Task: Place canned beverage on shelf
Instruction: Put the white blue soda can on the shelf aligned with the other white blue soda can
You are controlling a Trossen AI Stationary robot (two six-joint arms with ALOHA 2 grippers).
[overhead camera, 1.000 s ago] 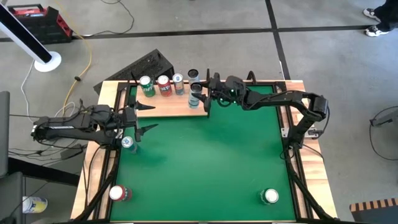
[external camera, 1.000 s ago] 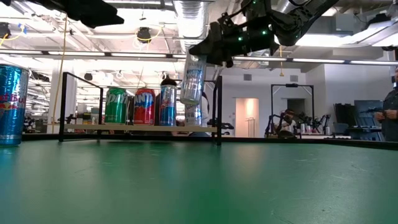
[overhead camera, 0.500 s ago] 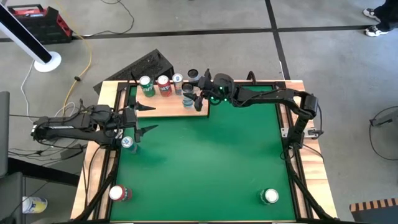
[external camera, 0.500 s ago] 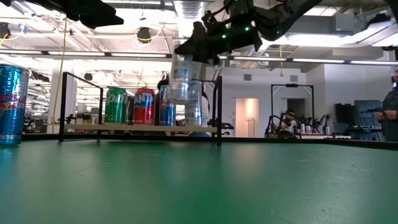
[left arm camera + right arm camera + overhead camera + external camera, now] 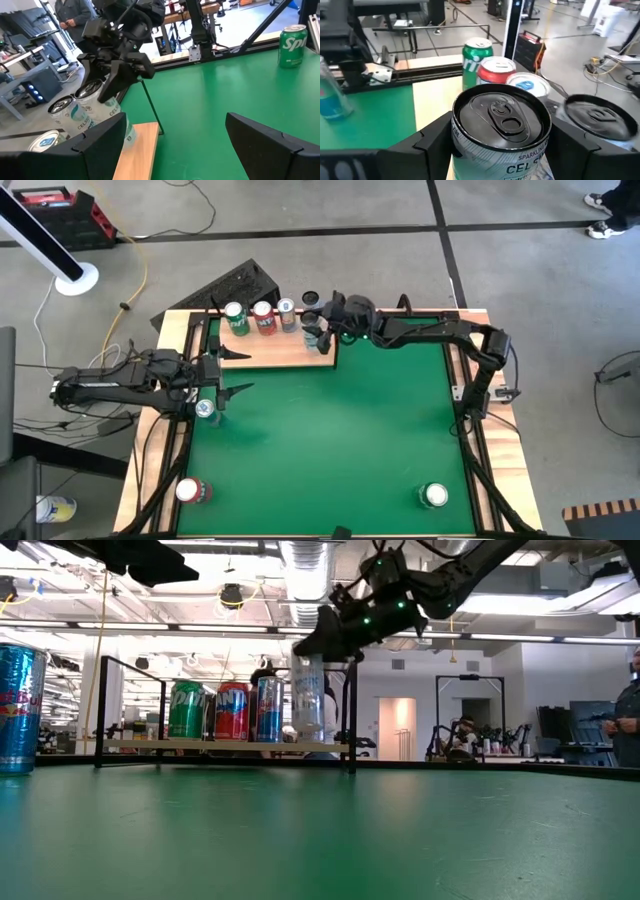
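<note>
The pale wooden shelf with thin black posts stands at the table's far left. On it stand a green can, a red can and a blue can, with a dark-topped can beside them. My right gripper is shut on a white Celsius can at the shelf's right end. My left gripper is open and empty near the table's left edge, above a tall blue can that stands on the table. My right gripper pinches the Celsius can's upper wall, just under the rim, between its two fingers, one on each side. The fingers slant down from the table's right side. The can is upright, its bottom still a little above the shelf board, higher than the other cans' bottoms.
A red can stands at the table's near left corner and a green can at the near right. A black post rises at the shelf's right end, close to the held can. A person stands in the room beyond.
My right gripper has swung a little toward the table's left with the Celsius can, come back, and gone down. The can, which hung tilted above the shelf, now hangs upright and lower, a little above the shelf board.
</note>
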